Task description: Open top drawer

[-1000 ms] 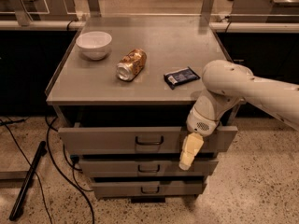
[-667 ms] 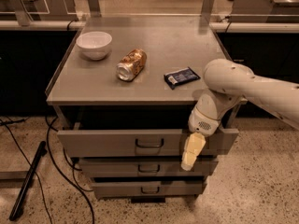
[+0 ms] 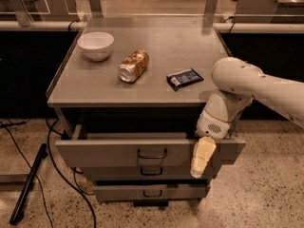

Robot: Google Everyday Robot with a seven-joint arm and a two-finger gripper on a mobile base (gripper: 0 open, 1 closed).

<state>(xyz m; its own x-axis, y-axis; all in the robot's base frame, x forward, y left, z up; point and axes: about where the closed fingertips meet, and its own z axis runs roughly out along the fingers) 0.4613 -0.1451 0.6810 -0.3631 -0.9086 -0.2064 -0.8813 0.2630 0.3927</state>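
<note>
The top drawer (image 3: 109, 152) is a wide grey metal front with a small dark loop handle (image 3: 152, 154) at its centre. It stands pulled out from the cabinet, and a dark gap shows behind its front. My gripper (image 3: 202, 155) hangs from the white arm (image 3: 247, 82) at the drawer's right end. Its cream tip lies over the top edge and down the face of the front panel. The inside of the drawer is hidden.
On the cabinet top (image 3: 156, 42) are a white bowl (image 3: 95, 45), a can on its side (image 3: 133, 66) and a dark packet (image 3: 184, 78). Two shorter drawers (image 3: 149, 192) sit below. A black cable and a rod (image 3: 28, 184) lie on the floor at left. Counters run behind.
The top drawer has slid a little further out toward the camera, and my gripper has moved forward with it.
</note>
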